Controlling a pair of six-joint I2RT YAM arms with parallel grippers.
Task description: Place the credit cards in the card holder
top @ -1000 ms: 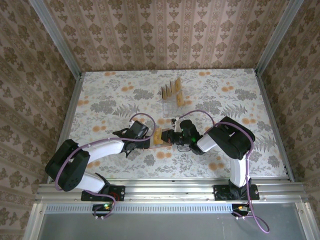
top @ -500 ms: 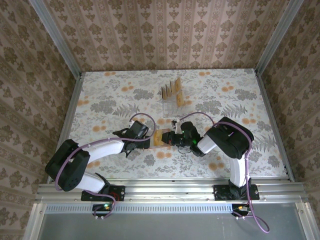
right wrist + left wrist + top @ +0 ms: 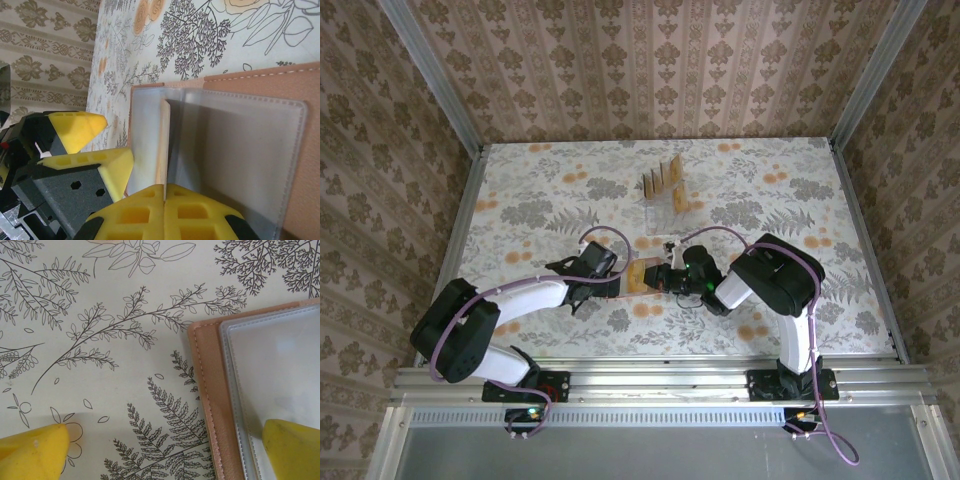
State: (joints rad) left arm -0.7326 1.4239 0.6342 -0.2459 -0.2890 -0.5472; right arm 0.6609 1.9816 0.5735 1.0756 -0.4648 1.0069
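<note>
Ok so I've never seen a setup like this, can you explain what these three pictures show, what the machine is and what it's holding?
This is a robot: a left arm and a right arm, bolted at the near edge of a flower-patterned table. The wide picture looks down from above and behind them; each close-up comes from a camera on one wrist. On the table lies an open salmon-brown folding wallet with clear pockets, and further back several thin tan cards stand upright. The left gripper is open, one yellow finger over a clear pocket, the other over bare table. The right gripper is shut on another thin tan card, seen edge-on at the wallet's pockets; whether it is inside one, I cannot tell.
</note>
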